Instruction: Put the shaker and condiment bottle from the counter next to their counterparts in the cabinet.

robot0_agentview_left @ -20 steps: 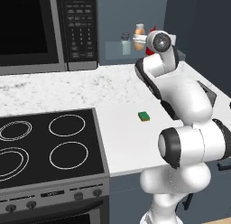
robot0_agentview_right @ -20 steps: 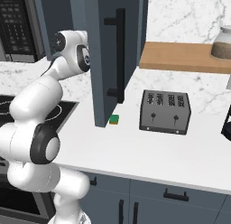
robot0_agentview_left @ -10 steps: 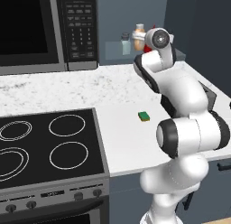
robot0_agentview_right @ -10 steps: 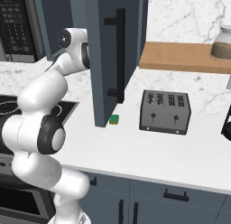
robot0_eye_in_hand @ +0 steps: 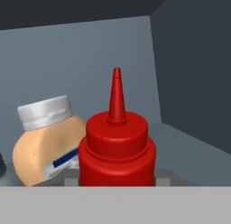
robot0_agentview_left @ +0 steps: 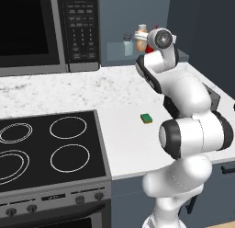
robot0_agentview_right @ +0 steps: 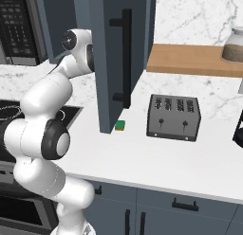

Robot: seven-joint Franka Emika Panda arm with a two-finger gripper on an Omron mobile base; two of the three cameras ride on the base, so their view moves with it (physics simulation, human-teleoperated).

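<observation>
— Claw [robot0_eye_in_hand: 117,177] is reaching into the cabinet [robot0_eye_in_hand: 189,83] niche, see? The red condiment bottle [robot0_eye_in_hand: 117,146] stands upright dead ahead of it, right between the finger tips [robot0_eye_in_hand: 70,177].

— Has it got hold of the bottle?

— I cannot tell. The tips sit close against both sides of the bottle, but whether they are pinching it or just off it, I can't make out.

— And beside it?

— An orange-tan bottle [robot0_eye_in_hand: 45,151] with a pale cap, just to the claw's left and a little beyond the red one, standing upright. Further left in the niche is a grey-capped shaker [robot0_agentview_left: 128,44].

— Anything on the counter [robot0_agentview_left: 124,139]?

— A small green sponge [robot0_agentview_left: 146,117], well below and behind the claw.
</observation>
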